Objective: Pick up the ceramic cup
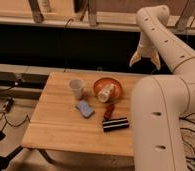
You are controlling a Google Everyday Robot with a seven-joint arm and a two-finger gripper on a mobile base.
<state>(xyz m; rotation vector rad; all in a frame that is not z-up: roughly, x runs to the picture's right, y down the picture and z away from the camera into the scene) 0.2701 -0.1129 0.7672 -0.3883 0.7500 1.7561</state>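
The ceramic cup (76, 88) is small, plain white and upright, standing on the wooden table (56, 127) near its far middle. An orange bowl (107, 88) sits just right of the cup with a cream cylindrical object (106, 93) lying in it. My gripper (145, 61) hangs above the table's far right corner, well right of and above the cup, fingers pointing down and spread apart with nothing between them.
A blue packet (84, 108), a small red-brown item (109, 111) and a black-and-white striped bar (115, 124) lie in front of the cup and bowl. My white arm (156, 120) covers the table's right edge. A dark bench and cables are behind and left.
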